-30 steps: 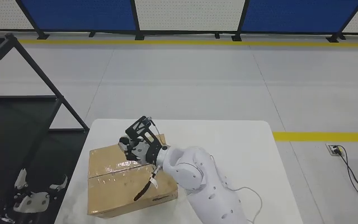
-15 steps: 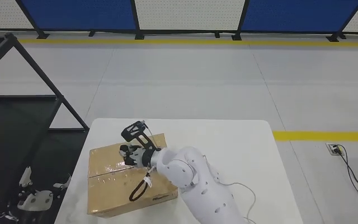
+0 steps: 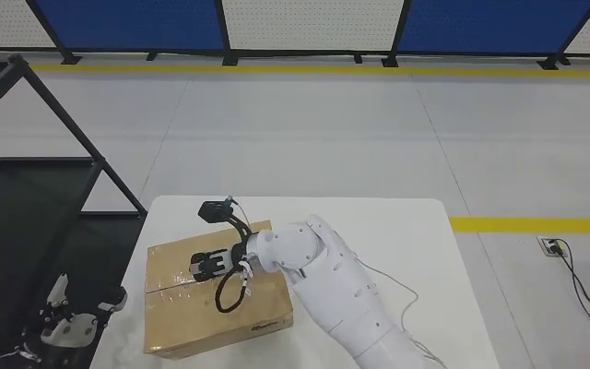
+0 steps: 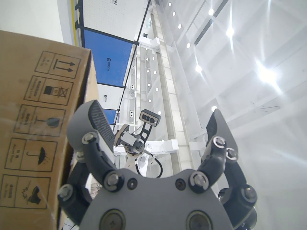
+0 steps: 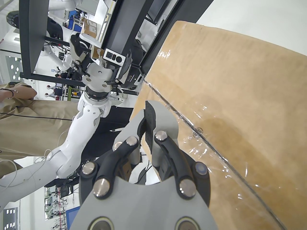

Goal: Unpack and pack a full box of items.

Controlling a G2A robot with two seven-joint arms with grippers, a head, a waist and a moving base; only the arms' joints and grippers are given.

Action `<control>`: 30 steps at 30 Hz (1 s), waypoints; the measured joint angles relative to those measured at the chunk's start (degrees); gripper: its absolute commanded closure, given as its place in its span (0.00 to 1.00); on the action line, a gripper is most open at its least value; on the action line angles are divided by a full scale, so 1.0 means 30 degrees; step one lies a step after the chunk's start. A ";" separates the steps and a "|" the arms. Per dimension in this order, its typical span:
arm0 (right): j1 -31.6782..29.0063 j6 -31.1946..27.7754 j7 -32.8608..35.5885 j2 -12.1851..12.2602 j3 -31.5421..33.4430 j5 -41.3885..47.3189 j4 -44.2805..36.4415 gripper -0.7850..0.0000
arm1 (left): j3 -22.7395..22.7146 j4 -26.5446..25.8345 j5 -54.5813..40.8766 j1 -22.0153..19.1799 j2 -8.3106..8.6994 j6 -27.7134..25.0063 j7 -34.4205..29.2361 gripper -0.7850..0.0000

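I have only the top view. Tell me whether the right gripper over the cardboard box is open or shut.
Observer: Shut. The right gripper has its pads pressed together over the cardboard box top.
Operator: Report the tape's condition.
Observer: The clear tape lies unbroken across the box's closed top, as far as the right wrist view shows.
Operator: Now the left gripper.
Observer: Open. The left gripper points upward beside the box's side panel, which bears printed handling symbols.

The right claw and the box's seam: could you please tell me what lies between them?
Only bare, tape-covered cardboard: the right wrist view shows the shut right claw close beside the seam on the box.
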 measured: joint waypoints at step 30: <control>-0.0904 0.3765 -0.0235 0.0471 -0.0471 -0.0742 -0.1271 1.00 | 0.4415 0.0968 0.4398 -0.3696 -0.0311 0.0966 0.1942 0.00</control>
